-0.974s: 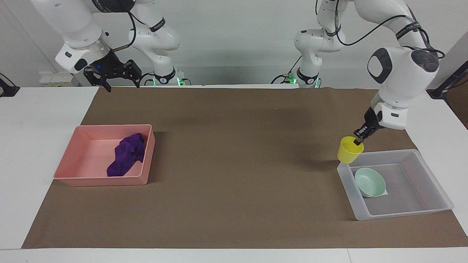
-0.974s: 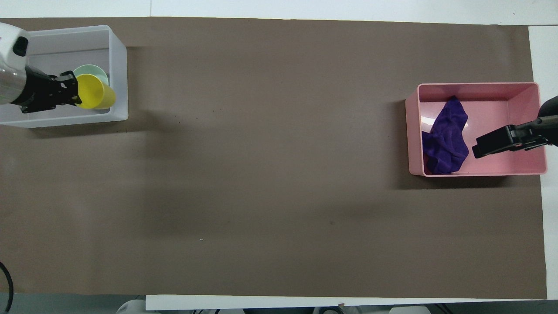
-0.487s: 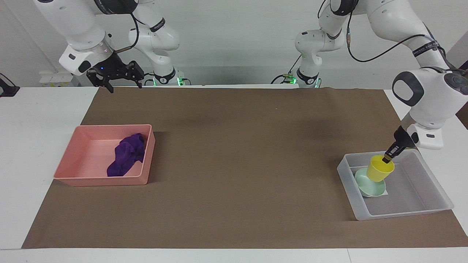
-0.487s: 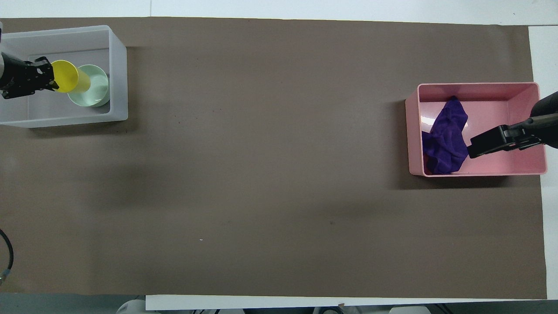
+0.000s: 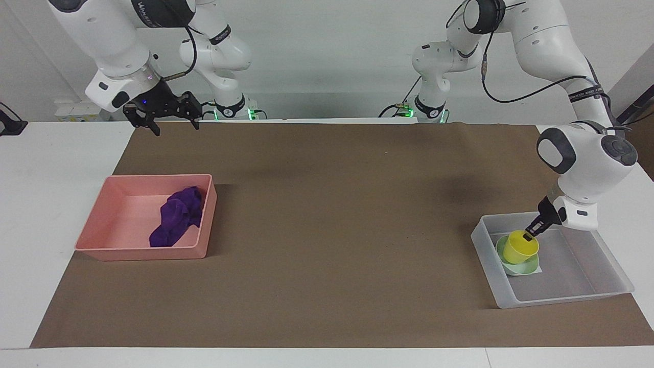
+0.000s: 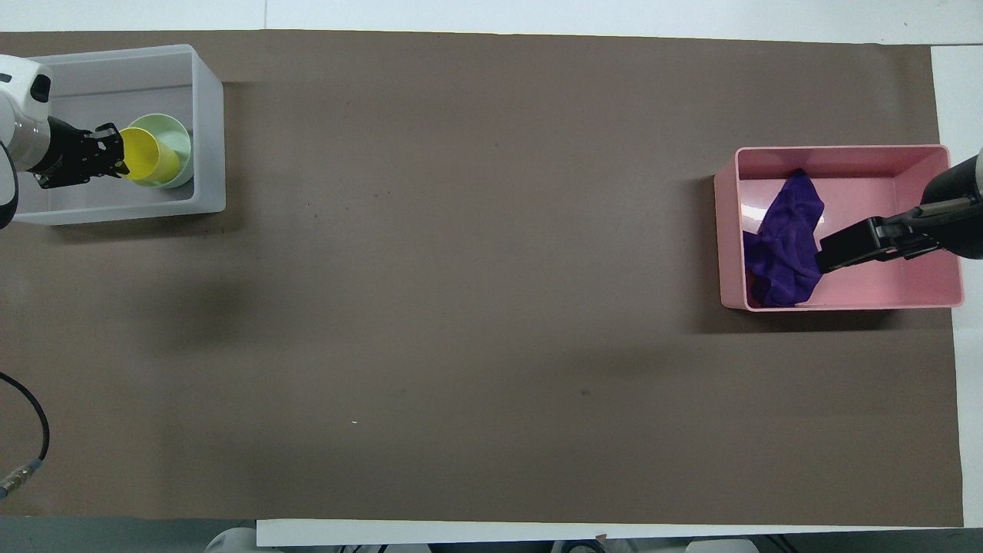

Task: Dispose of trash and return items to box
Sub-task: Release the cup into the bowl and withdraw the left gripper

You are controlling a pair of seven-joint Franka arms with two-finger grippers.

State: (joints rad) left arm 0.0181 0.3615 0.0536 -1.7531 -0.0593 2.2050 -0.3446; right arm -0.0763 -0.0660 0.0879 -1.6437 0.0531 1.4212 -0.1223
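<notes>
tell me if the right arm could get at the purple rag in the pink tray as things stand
Probably yes: the rag lies uncovered in the open pink tray, and the right gripper hangs open and empty at that end of the table.

Bright, even light (soft shadows)

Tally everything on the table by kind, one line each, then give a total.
Trays: 2, pink tray and clear tray
Cups: 1, yellow cup
Bowls: 1, mint-green bowl
Rags: 1, purple rag
Total: 5
</notes>
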